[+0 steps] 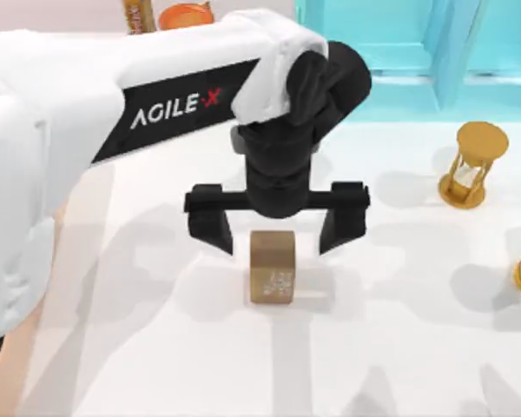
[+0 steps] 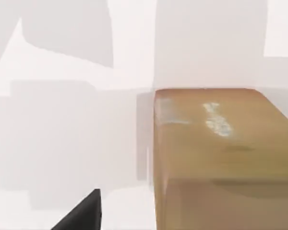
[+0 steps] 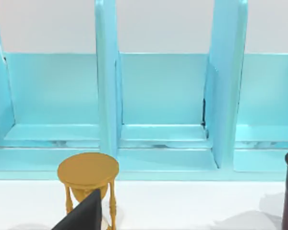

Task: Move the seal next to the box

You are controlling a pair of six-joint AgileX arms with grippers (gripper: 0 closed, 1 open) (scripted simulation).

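— One seal (image 1: 272,267) lies mid-table, patterned face up. Why is the left gripper (image 1: 278,228) right there?

— To straddle it, I'd judge: fingers spread wide, the seal just nearer than the gap between them, untouched (the wrist view shows it close).

— And beyond?

— An hourglass (image 1: 472,164) far right, before the shelf (image 1: 417,52).

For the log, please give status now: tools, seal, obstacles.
Left tool open, straddling the seal. Seal on table, not gripped. Hourglass off to the right, clear of it.
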